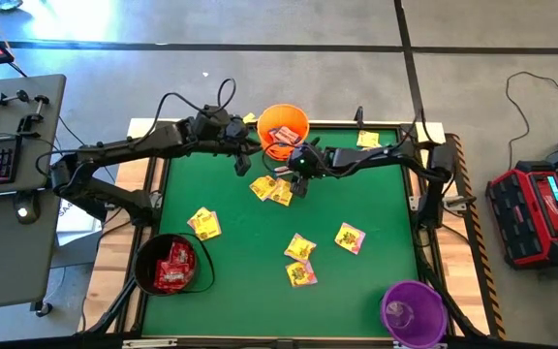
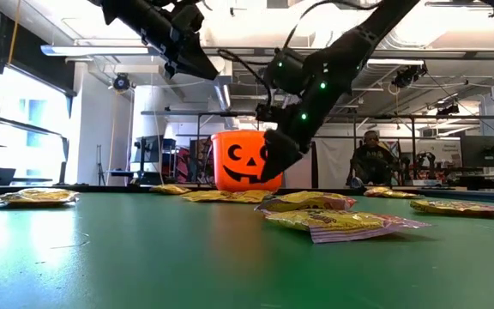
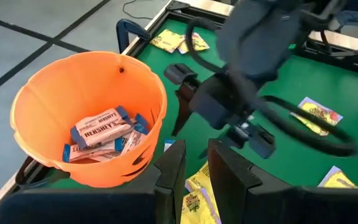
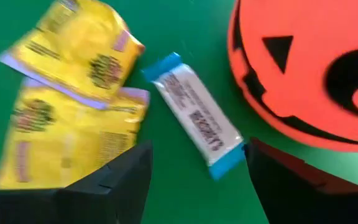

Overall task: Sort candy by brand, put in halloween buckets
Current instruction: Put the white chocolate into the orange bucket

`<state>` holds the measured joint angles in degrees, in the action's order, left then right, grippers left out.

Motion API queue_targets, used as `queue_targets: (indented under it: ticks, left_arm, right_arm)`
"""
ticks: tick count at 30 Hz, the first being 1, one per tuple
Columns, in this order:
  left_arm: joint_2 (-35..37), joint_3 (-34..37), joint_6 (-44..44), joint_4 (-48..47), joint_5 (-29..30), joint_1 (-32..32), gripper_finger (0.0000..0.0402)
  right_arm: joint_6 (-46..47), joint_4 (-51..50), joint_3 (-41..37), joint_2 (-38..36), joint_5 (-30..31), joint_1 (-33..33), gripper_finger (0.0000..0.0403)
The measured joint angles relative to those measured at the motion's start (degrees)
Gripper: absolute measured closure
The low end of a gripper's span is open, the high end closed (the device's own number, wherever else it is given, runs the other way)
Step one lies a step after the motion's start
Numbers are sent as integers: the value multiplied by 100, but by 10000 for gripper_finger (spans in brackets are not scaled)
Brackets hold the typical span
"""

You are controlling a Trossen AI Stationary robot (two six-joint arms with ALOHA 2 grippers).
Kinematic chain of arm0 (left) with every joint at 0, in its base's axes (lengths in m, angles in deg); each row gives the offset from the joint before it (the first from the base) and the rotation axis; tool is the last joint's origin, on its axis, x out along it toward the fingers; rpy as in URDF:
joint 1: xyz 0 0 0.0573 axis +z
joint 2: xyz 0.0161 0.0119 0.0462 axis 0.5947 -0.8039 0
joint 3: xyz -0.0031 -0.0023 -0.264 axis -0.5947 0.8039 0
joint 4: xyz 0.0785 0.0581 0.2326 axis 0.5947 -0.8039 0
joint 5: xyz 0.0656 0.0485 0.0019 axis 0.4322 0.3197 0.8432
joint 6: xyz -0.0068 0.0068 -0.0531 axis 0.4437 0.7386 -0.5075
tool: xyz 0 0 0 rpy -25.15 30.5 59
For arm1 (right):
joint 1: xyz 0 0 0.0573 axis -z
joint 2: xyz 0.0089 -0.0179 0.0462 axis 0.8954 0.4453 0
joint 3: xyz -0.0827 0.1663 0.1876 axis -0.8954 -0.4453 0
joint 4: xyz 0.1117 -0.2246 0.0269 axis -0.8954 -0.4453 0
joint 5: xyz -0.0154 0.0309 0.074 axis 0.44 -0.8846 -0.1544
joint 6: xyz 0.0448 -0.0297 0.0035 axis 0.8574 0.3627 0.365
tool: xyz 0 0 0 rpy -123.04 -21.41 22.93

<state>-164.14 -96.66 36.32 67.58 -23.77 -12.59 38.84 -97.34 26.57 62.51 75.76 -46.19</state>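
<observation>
The right tool (image 1: 296, 179) hangs low over the green bench (image 1: 376, 281), just below the orange bucket (image 1: 283, 123) in the upper middle of the high view. Its fingers are spread wide, and between them on the felt lies a white-with-blue packet (image 4: 194, 115) — touching neither finger, close beside the bucket's black face pattern. Two yellow packets (image 4: 73, 93) overlap just beside it.

The left tool (image 1: 245, 150) hovers to the left of the orange bucket, its fingers (image 3: 169, 177) a little apart and pinching nothing. Inside that bucket, the left wrist view shows several white-with-blue bars (image 3: 101, 127).

The black bucket (image 1: 170, 264), at lower left of the high view, holds red packets (image 1: 174, 262). The purple bucket (image 1: 413, 310) stands at the lower right corner. More yellow packets are scattered over the bench — two (image 1: 203, 224) left of centre, three (image 1: 301, 247) near the middle and lower middle, two (image 1: 367, 140) near the upper right edge.
</observation>
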Motion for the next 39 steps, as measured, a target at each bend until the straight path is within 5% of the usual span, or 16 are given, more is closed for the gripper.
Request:
queue_targets:
  ticks: [18, 23, 28, 35, 39]
  left_arm:
    - [0, 0, 144, 24, -4, -40, 344]
    - [0, 0, 142, 26, -5, -40, 344]
    - [0, 0, 37, 91, -3, -40, 344]
    - [0, 0, -14, 210, -2, -118, 344]
    - [0, 0, -11, 210, -2, -158, 344]
  right_arm:
    - [-122, 647, 6, 624, -241, 318, 159]
    - [207, 484, 25, 683, -757, 400, 166]
    - [669, 200, 39, 683, -864, 397, 224]
    - [974, 48, 27, 687, -922, 279, 376]
    - [1047, 1, 54, 676, -884, 169, 389]
